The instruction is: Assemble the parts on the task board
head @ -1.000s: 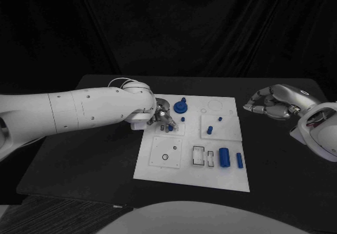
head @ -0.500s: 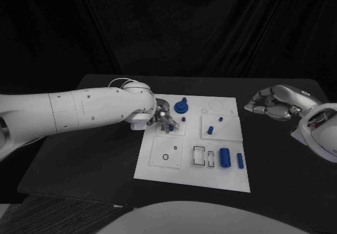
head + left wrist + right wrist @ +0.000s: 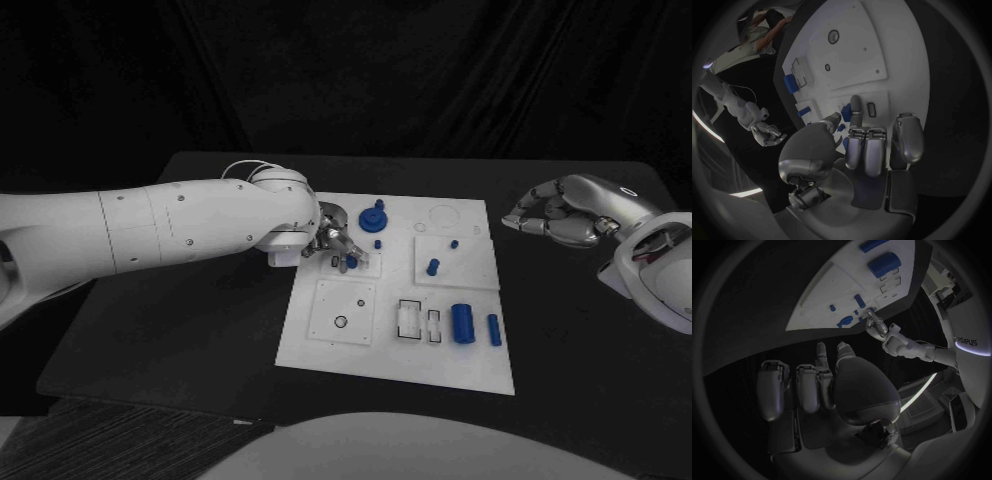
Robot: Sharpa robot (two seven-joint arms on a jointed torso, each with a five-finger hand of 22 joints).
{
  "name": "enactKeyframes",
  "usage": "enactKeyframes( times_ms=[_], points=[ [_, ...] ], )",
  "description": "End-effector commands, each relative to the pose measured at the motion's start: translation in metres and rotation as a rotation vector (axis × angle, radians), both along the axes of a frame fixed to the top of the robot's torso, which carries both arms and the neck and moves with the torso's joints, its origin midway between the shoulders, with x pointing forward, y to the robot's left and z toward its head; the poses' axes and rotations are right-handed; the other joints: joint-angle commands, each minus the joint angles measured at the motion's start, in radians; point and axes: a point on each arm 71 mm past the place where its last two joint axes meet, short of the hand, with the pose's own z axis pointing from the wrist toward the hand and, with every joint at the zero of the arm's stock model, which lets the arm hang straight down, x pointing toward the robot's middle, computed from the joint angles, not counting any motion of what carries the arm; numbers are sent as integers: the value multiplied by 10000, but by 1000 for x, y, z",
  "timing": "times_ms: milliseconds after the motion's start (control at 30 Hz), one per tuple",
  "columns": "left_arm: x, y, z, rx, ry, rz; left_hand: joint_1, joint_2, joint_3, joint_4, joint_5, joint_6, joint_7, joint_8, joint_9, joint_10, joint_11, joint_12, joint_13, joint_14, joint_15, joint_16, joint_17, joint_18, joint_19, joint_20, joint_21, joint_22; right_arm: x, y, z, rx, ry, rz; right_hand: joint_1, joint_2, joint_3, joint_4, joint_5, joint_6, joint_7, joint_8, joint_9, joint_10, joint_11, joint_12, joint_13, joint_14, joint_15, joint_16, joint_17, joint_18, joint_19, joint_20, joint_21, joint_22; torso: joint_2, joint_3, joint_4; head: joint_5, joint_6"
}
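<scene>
A: What are the left hand [image 3: 335, 240] fingers [image 3: 856, 111] doing?

B: They reach down to the upper left of the task board [image 3: 346, 345], tips pinched on a small blue part [image 3: 351, 262] over its slot. The other fingers are curled beside it. The left wrist view shows the same: the tip of one long finger and the thumb meet at a blue piece [image 3: 845, 111].

A: And the right hand [image 3: 560, 212]?

B: Curled in on nothing, hanging over the bare counter [image 3: 173, 330] well off the board's right edge.

A: So which step is this?

B: My guess is seating that small part in the upper left panel. Next it wants a straight push down and a clean release, without knocking the tall blue knob [image 3: 374, 216] just beside the fingers.

A: Any room to move?

B: Tight near the knob and the short blue peg [image 3: 376, 244]. More open toward the lower left panel. The big blue cylinder [image 3: 460, 322] and slim blue bar [image 3: 493, 329] lie near the board's lower right, well apart from the left hand. The right hand has free space all round.
</scene>
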Motion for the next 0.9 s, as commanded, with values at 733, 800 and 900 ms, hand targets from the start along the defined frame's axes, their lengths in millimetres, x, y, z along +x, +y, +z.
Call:
enactKeyframes(
  times_ms=[733,800,900],
  points=[
    [-1,0,-4,-156,91,-174,951,-180,377,-739,2813,-78,-237,613,1507,998,-176,5,2607,1055,-83,65,2633,123,54,-117,-140,138,0,-1,-2,-62,94,-129,99,-3,-19,-25,73,45,-7,-8,-15,1085,7,-66,2606,769,-25,-44,1068,207,336,46,-58,2137,-19,0,-19,4,2],
    [-1,0,-4,-160,91,-177,985,-190,464,-807,2827,-79,-255,688,1651,998,-192,4,2607,1055,-94,65,2633,123,59,-128,-145,149,0,-1,-3,-66,104,-130,107,-10,-27,-17,88,46,-7,-11,-18,1085,9,-66,2606,764,-24,-58,1041,209,331,46,-70,2133,-21,-2,-12,2,2],
    [-1,0,-4,-171,77,-168,1017,-201,610,-898,2845,-124,-276,790,1854,1001,-210,7,2610,1055,-111,65,2633,123,66,-144,-154,163,0,-1,-3,-71,113,-136,107,-10,-27,-17,88,46,-7,-11,-18,1085,9,-66,2606,764,-24,-58,1041,209,331,46,-70,2133,-20,-3,-13,2,2]
  ],
)
